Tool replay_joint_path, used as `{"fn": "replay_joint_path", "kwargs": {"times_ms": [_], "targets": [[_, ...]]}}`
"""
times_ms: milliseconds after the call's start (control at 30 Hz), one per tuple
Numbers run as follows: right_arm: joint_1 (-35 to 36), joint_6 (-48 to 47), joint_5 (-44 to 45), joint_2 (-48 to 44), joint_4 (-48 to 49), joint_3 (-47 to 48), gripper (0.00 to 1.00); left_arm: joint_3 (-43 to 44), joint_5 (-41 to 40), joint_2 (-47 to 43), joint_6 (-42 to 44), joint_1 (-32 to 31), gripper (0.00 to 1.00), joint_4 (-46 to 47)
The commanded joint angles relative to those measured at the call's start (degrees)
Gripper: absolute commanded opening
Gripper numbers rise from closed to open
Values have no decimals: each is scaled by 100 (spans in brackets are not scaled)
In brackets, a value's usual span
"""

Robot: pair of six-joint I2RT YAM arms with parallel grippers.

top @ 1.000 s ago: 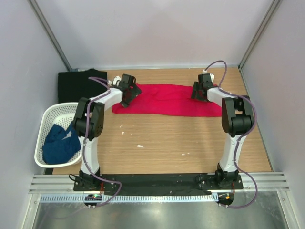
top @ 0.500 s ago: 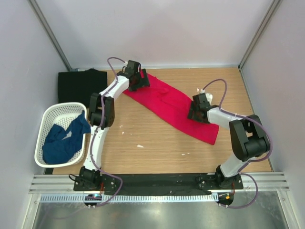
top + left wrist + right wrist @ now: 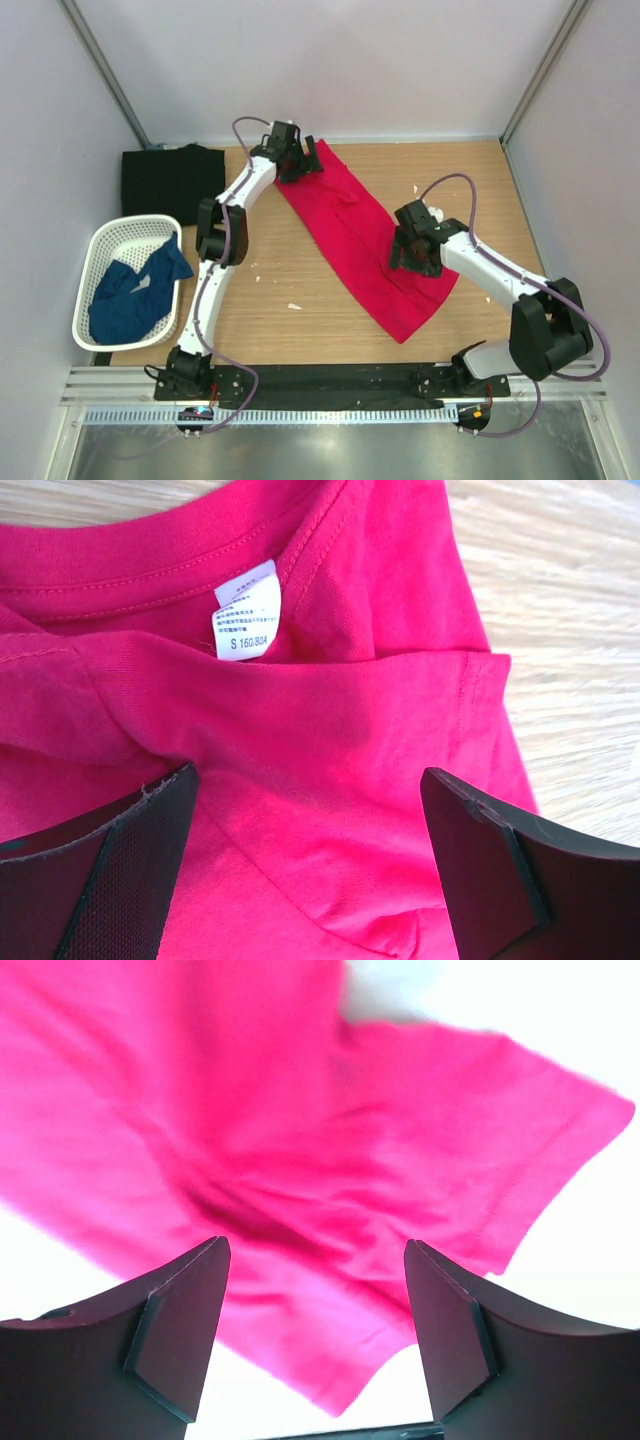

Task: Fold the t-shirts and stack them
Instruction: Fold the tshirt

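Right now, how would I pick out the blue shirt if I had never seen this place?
On the wooden table, look to the left edge for the white basket. The blue shirt lies crumpled inside it, one part draped over the rim. The red shirt and black shirt both lie on the table itself.

Wht mesh basket [image 3: 112, 243], L edge of wood tbl [image 3: 320, 330].

A bright red t-shirt [image 3: 365, 235] with a white neck label [image 3: 247, 610] printed in dark characters, a black t-shirt [image 3: 165, 180] and a dark blue t-shirt [image 3: 120, 310] were seen, the basket [image 3: 112, 245] being white mesh, the surface [image 3: 320, 330] pale wood grain, the left fingers [image 3: 120, 875] black.
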Motion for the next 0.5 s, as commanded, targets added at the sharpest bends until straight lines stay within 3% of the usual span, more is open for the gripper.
{"fn": "replay_joint_path", "kwargs": {"times_ms": [0, 100, 267, 467], "targets": [[12, -49, -219, -544, -336, 693, 77, 251, 222, 221, -426, -25, 93, 101], [21, -892, -607, -685, 427, 678, 81, 384, 451, -146, -523, -68, 93, -31], [21, -1904, -706, -283, 1491, 467, 87, -589, -302, -1630, -409, -262, 95, 162], [-14, -1229, 140, 886, 1712, 545, 87, -1987, -1183, -2573, -804, -586, 95, 460]]}}
